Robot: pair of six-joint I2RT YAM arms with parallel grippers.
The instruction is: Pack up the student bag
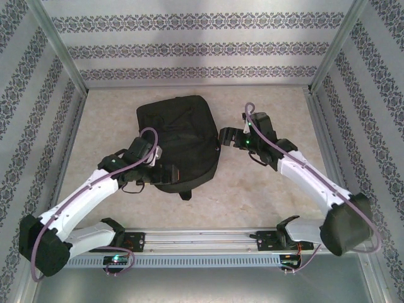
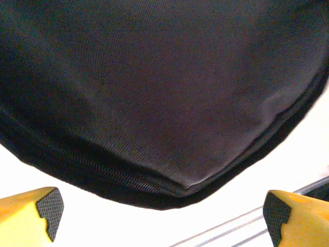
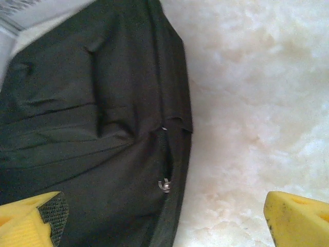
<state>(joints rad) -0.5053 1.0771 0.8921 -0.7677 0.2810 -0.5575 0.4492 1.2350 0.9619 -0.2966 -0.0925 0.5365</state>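
The bag (image 1: 180,136) lay flat mid-bench (image 1: 265,183), its long axis running far to near, its contents hidden. The left gripper (image 2: 162,213) gaped at its near-left edge, and the right gripper (image 3: 164,216) gaped beside its right edge.

The student bag (image 1: 180,142) is lying on the table (image 1: 265,189), around its middle and a little toward the far side. The left gripper (image 1: 163,173) is sitting over the bag's near left edge, its arm reaching in from the near left corner. The right gripper (image 1: 226,136) is hanging just beside the bag's right edge, its arm coming from the near right. A rail (image 1: 202,238) is running along the table's near edge, carrying both arm bases.
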